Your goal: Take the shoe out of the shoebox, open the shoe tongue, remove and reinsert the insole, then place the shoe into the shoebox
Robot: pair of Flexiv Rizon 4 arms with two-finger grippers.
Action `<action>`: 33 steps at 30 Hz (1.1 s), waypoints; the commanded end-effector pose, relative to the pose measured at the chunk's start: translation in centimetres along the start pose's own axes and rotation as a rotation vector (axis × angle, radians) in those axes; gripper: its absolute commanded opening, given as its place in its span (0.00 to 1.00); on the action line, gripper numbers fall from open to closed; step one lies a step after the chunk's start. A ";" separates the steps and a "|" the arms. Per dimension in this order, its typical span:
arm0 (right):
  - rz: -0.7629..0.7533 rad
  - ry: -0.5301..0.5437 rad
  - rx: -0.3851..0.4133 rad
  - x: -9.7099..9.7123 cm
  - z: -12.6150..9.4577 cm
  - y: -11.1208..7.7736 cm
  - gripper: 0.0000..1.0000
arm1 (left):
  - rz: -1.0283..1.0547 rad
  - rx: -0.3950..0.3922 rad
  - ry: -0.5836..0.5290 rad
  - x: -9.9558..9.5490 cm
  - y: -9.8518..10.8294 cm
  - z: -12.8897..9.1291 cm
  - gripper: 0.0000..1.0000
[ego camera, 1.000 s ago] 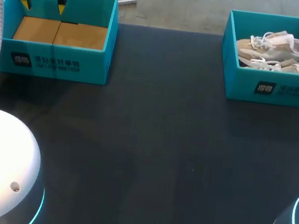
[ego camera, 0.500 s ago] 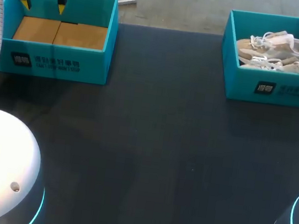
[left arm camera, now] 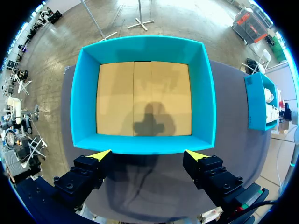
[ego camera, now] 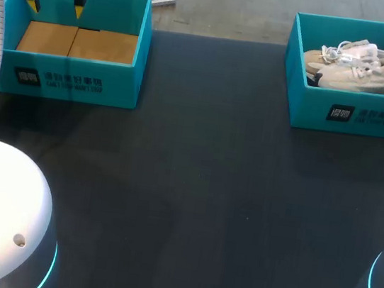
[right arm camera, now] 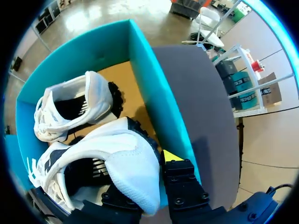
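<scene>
White shoe [right arm camera: 122, 161] heel gripped by right pincer [right arm camera: 150, 173] inside shoebox [right arm camera: 152, 95] — left pincer [left arm camera: 148, 155] wide above other box [left arm camera: 206, 95].

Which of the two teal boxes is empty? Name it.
The left box, under the left gripper: only its bare cardboard floor shows. The right box holds two pale shoes.
</scene>
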State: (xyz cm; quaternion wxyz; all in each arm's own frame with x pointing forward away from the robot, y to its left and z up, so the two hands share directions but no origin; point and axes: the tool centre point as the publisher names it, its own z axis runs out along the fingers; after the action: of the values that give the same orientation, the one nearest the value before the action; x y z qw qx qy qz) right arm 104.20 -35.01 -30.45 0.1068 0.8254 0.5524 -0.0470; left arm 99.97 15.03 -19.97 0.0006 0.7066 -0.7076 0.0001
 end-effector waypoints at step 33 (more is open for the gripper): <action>0.186 -0.098 0.102 -2.8 -18.1 -5.7 0.00 | 0.000 0.000 0.000 0.0 0.0 0.0 1.00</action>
State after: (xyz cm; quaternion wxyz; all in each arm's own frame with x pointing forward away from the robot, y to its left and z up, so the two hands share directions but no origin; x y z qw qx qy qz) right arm 99.35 -32.25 -15.01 0.0796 0.8748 0.4629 -0.1186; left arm 99.97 15.03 -19.97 0.0006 0.7066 -0.7076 0.0001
